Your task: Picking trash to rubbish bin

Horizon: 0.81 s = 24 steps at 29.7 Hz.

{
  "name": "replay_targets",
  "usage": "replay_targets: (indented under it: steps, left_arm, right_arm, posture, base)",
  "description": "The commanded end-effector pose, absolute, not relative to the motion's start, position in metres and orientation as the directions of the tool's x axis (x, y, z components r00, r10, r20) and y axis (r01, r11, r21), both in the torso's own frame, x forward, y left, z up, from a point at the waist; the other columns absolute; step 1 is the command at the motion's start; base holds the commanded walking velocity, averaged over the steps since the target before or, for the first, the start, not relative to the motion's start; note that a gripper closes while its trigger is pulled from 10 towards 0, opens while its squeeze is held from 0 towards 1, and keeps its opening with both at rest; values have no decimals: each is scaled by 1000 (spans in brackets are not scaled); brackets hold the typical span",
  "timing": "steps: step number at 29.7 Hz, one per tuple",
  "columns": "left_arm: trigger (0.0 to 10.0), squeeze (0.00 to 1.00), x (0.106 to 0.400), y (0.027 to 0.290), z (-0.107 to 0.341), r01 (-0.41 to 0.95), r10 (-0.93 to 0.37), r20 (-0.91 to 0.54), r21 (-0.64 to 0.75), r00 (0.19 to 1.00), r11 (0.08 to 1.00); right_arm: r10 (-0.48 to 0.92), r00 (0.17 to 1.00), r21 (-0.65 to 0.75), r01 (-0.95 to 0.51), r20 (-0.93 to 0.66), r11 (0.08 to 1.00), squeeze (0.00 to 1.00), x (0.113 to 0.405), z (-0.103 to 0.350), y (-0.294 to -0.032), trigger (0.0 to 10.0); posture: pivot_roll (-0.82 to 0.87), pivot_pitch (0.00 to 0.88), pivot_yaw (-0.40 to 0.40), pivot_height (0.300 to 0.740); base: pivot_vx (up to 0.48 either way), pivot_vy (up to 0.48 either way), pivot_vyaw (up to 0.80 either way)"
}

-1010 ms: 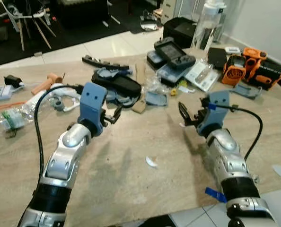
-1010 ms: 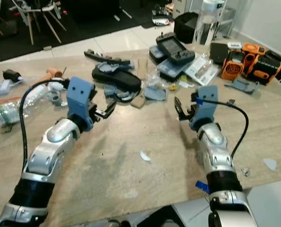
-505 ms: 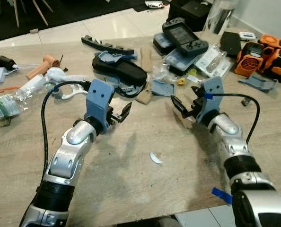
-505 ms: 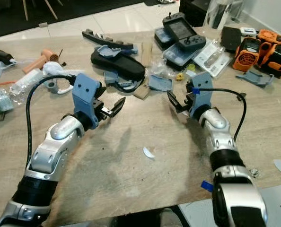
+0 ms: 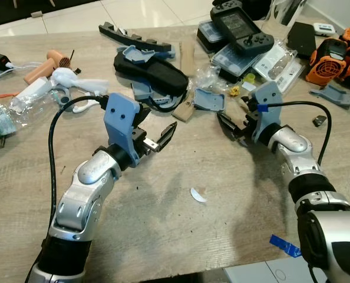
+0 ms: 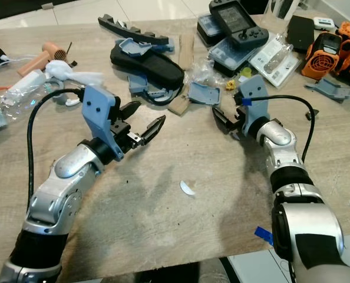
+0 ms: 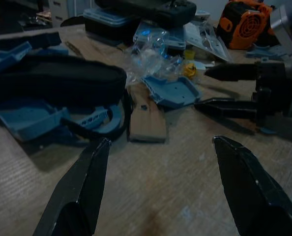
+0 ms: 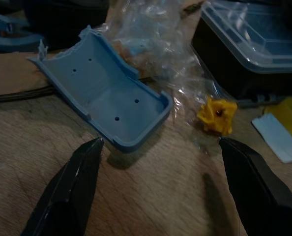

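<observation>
left gripper (image 5: 158,133) wide open, empty; right gripper (image 5: 229,125) likewise

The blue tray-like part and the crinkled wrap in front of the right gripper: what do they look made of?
The blue tray-like part looks like matte moulded plastic: rigid raised walls, small round holes, no shine. The crinkled wrap looks like thin clear plastic film: creased, glinting, with things showing through it.

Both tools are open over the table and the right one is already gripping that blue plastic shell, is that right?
Not quite. The right tool is open but grips nothing: in the right wrist view the blue plastic shell lies on the table ahead of its fingers. The left tool is open too.
</observation>
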State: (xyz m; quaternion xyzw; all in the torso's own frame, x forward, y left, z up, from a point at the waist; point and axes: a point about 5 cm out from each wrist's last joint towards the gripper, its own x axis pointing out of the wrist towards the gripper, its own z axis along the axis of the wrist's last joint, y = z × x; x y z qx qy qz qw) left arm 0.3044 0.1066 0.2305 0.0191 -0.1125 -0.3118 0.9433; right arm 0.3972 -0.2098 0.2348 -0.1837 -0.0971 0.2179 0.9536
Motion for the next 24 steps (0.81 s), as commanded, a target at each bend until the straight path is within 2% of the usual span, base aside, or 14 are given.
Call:
replay_targets:
  steps: [1, 11, 12, 13, 14, 15, 24]
  left_arm:
    - [10000, 0, 298, 107, 228, 602, -610, 193, 105, 768, 791]
    - [10000, 0, 295, 104, 229, 631, -637, 188, 102, 747, 769]
    - [10000, 0, 295, 104, 229, 631, -638, 187, 101, 747, 769]
    - [10000, 0, 295, 104, 229, 631, -638, 187, 101, 747, 769]
    - [10000, 0, 294, 104, 229, 632, -639, 186, 100, 746, 768]
    - [10000, 0, 294, 104, 229, 634, -641, 185, 99, 745, 767]
    - [10000, 0, 295, 103, 229, 638, -644, 187, 98, 742, 764]
  right_arm:
    - [450, 893, -386, -411, 10, 826, 0, 395, 216, -216, 10000]
    - [503, 864, -339, -477, -15, 811, 0, 395, 214, -212, 10000]
    - [523, 852, -313, -501, -14, 807, 0, 395, 213, -210, 9412]
    - [523, 852, -313, -501, -14, 807, 0, 395, 213, -210, 9412]
    - [529, 848, -310, -507, -15, 804, 0, 395, 213, -209, 2902]
    - [533, 846, -307, -511, -15, 803, 0, 395, 213, -209, 0]
    - [531, 847, -305, -510, -13, 804, 0, 395, 214, -209, 0]
  posture:
    - [75, 406, 19, 740]
    - [78, 407, 18, 740]
    - [79, 406, 18, 740]
    - [79, 406, 18, 740]
    - [79, 407, 19, 740]
    - [79, 404, 19, 740]
    - [77, 401, 18, 740]
  base:
    - [0, 0, 0]
    - [0, 0, 0]
    - [0, 0, 0]
    - [0, 0, 0]
    - [0, 0, 0]
    - [0, 0, 0]
    - [0, 0, 0]
